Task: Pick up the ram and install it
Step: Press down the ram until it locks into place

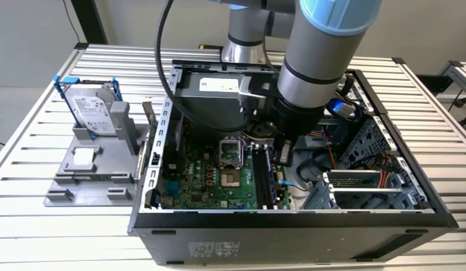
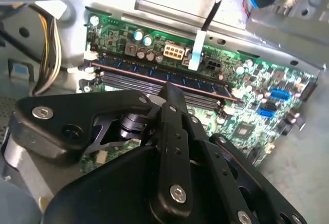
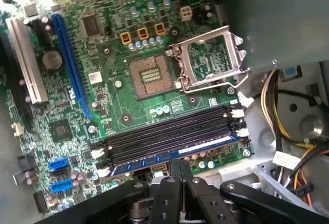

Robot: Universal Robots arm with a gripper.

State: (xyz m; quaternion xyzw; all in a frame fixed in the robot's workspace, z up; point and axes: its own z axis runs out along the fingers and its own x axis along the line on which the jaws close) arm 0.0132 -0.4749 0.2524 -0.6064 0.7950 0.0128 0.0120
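Note:
The ram (image 2: 164,76) is a long dark stick with a row of chips. It stands on edge in the outermost memory slot of the green motherboard (image 1: 210,175), and its bluish side (image 3: 169,155) runs along that slot in the first wrist view. My gripper (image 2: 171,91) is down inside the open computer case (image 1: 293,217). Its two black fingers are shut together, with the tips right at the stick's top edge near its middle (image 3: 180,163). The fingers meet along the stick's length, not across its thickness. In the exterior view the gripper (image 1: 284,152) hangs over the memory slots.
Empty black memory slots (image 3: 169,134) lie beside the ram, and an open processor socket (image 3: 149,75) sits beyond them. Cable bundles (image 3: 277,116) and a drive cage (image 1: 361,186) crowd the case. Outside it, a silver hard drive (image 1: 93,110) stands in a grey fixture (image 1: 90,169).

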